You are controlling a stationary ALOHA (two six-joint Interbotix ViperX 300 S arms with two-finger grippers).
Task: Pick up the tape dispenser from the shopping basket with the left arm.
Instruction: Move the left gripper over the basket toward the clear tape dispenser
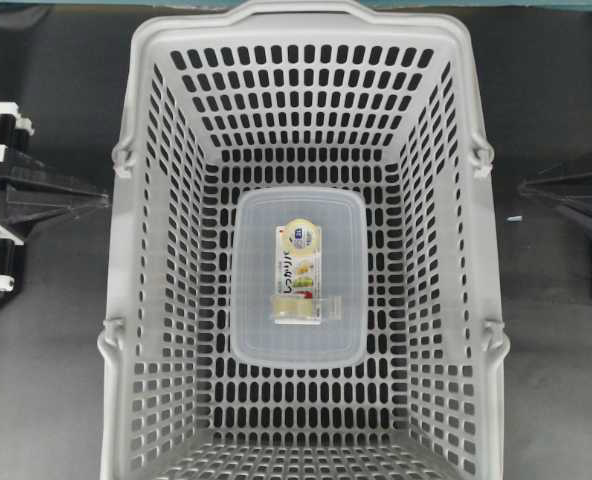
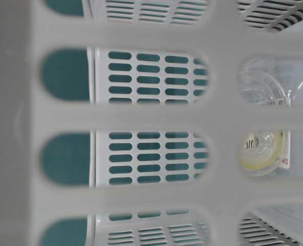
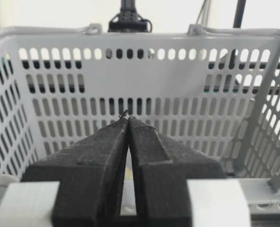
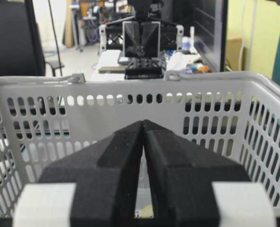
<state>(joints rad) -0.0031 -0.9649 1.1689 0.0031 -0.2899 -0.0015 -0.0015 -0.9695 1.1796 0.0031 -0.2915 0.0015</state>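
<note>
Black foam-looking fingers on the left gripper (image 3: 128, 124) were pressed tip to tip with nothing between them, parked outside the shopping basket (image 1: 136, 250) at its left wall. The right gripper (image 4: 143, 126) was pinched together too, empty, on the other side. The tape dispenser (image 1: 298, 273) sat mid-floor on its card, lying on top of a translucent plastic box (image 1: 251, 330). Honestly, I'd spread those fingers first, go up over the rim, then drop straight down and pinch the dispenser across its narrow sides so the box lid doesn't get shoved around.

Black wedge-shaped tool (image 3: 128, 124) fingers, white bands.
</note>
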